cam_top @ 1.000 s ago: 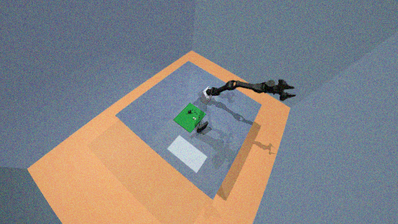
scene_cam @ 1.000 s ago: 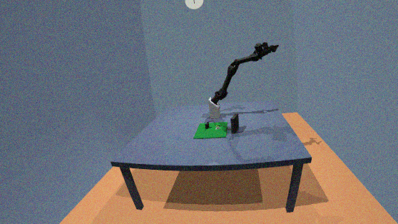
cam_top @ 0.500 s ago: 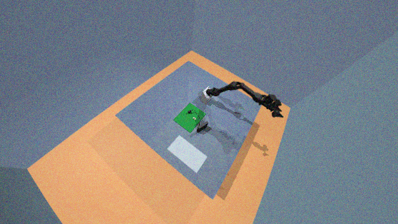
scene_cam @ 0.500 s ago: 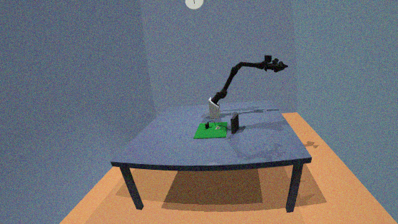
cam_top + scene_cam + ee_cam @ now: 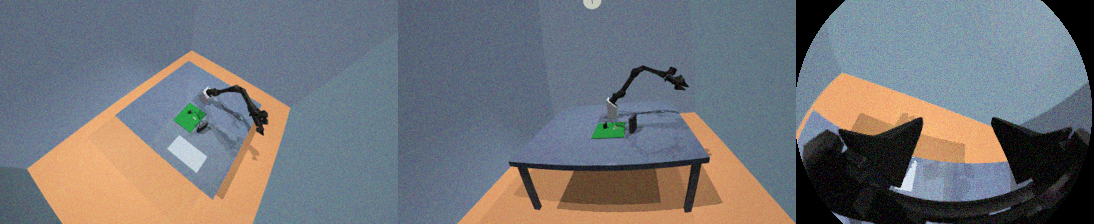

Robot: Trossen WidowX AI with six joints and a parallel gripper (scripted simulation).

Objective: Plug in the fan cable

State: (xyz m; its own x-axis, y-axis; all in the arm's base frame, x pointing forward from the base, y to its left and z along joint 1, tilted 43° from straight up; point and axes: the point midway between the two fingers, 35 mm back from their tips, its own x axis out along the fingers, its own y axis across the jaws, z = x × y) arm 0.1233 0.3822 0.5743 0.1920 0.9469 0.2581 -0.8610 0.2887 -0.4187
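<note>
The green board (image 5: pixel 182 119) (image 5: pixel 608 134) lies flat on the table. The dark fan (image 5: pixel 202 127) (image 5: pixel 632 123) stands upright beside it. A thin dark cable arches from the fan's side over the board to a small black block (image 5: pixel 190 112) (image 5: pixel 605 125). Small pale parts (image 5: pixel 194 118) (image 5: pixel 615 127) sit near the board's middle. Plug and header are too small to tell apart or to show how they are seated. My gripper (image 5: pixel 263 130) (image 5: pixel 686 88) (image 5: pixel 958 120) is open and empty, high above the table's right side, away from the board and fan.
The white arm base (image 5: pixel 205 94) (image 5: pixel 612 111) stands behind the board. A pale rectangular patch (image 5: pixel 187 154) shows on the table in the top view. The table's front edge (image 5: pixel 608 166) faces the exterior view. The wrist view shows the table edge, orange floor (image 5: pixel 981 142) and wall.
</note>
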